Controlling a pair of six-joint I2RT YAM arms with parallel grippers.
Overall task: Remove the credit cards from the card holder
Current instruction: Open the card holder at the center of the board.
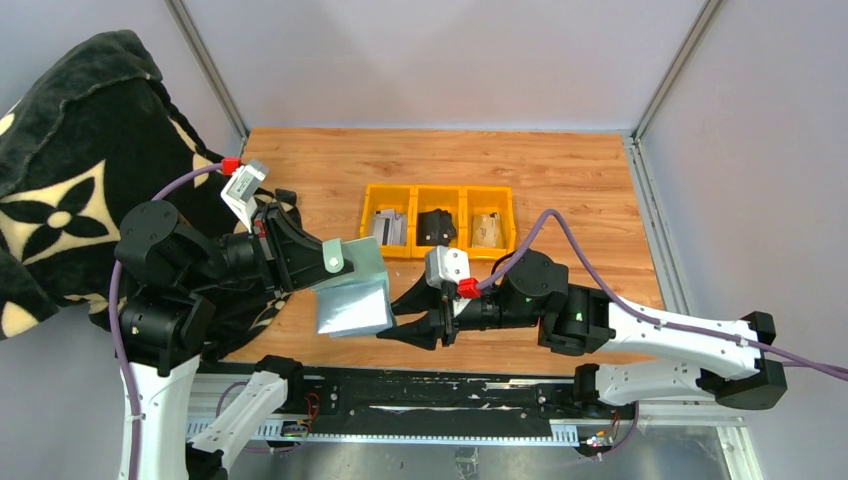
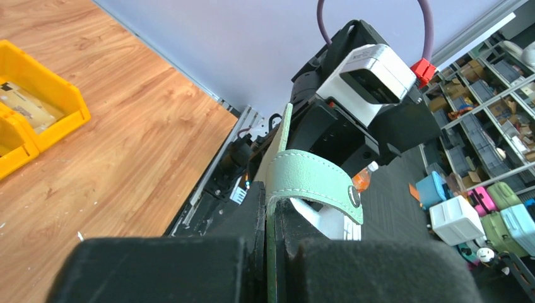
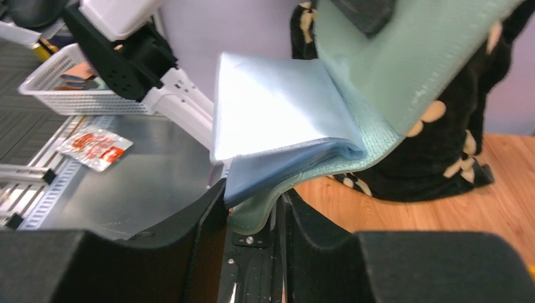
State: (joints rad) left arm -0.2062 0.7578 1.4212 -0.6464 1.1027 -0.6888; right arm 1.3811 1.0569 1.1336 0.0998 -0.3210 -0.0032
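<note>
Two arms meet at the soft sage-green bifold card holder (image 1: 352, 292), hanging open above the near edge of the wooden table (image 1: 330, 170). Left wrist view: the left gripper (image 2: 272, 211) is clamped on it. Right wrist view: the right gripper (image 3: 252, 203) straddles its lower edge, grip unclear; pinch firmly before spreading it wider.

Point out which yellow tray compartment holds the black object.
The middle compartment: its black object sits between the left one's grey card and the right one's tan card.
</note>
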